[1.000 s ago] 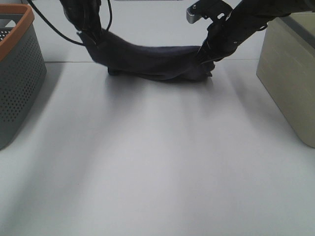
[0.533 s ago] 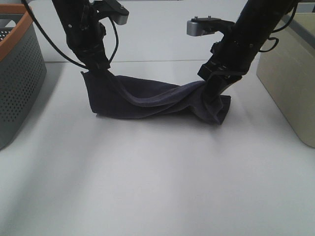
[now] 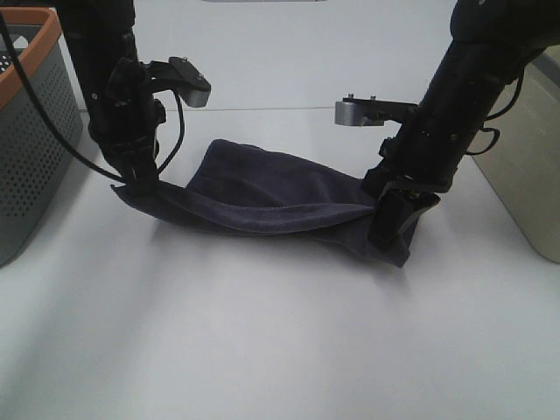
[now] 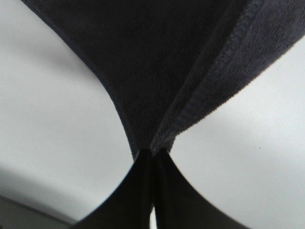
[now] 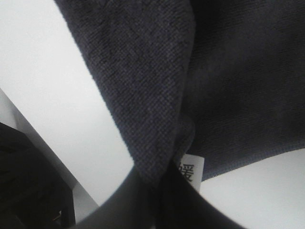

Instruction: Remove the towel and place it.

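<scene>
The dark charcoal-navy towel hangs stretched between both arms, its sagging middle resting on the white table. My left gripper is shut on the towel's left corner, low over the table. My right gripper is shut on the right corner, also low. In the left wrist view the shut fingers pinch the towel where its stitched hem meets. The right wrist view shows the towel bunched in the shut fingers, with a small white tag beside them.
A grey perforated basket with an orange rim stands at the left edge. A beige bin stands at the right edge. The table's far edge runs just behind the arms.
Both arms have carried the towel from the far edge toward the near side and lowered it. The cloth now lies spread wider on the table.
</scene>
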`<move>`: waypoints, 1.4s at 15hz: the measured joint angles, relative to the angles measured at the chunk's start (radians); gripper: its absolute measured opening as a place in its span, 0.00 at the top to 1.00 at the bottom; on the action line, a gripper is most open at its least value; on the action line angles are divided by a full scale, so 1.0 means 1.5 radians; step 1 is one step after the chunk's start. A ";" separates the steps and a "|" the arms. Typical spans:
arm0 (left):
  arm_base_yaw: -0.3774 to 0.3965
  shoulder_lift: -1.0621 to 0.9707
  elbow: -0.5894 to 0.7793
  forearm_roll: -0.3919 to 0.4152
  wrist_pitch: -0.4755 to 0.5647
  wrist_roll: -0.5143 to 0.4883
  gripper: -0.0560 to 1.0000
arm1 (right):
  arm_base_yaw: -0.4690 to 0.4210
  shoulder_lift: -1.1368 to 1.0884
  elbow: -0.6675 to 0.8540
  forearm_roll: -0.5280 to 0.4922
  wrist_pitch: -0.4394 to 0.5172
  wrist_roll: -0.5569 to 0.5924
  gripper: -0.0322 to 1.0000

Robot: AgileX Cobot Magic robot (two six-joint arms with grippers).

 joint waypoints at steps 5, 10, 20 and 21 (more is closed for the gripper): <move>0.022 -0.039 0.081 0.009 0.000 0.033 0.95 | 0.000 0.000 0.013 0.042 0.017 0.000 0.90; 0.024 -0.045 0.085 0.005 0.000 0.050 0.73 | 0.000 0.000 0.048 0.055 0.023 0.037 0.32; 0.024 -0.067 0.077 -0.041 -0.023 -0.002 0.45 | 0.000 -0.004 -0.015 0.039 0.052 0.178 0.21; 0.024 -0.079 0.060 -0.041 -0.024 -0.035 0.45 | 0.000 -0.013 -0.036 0.030 0.052 0.199 0.21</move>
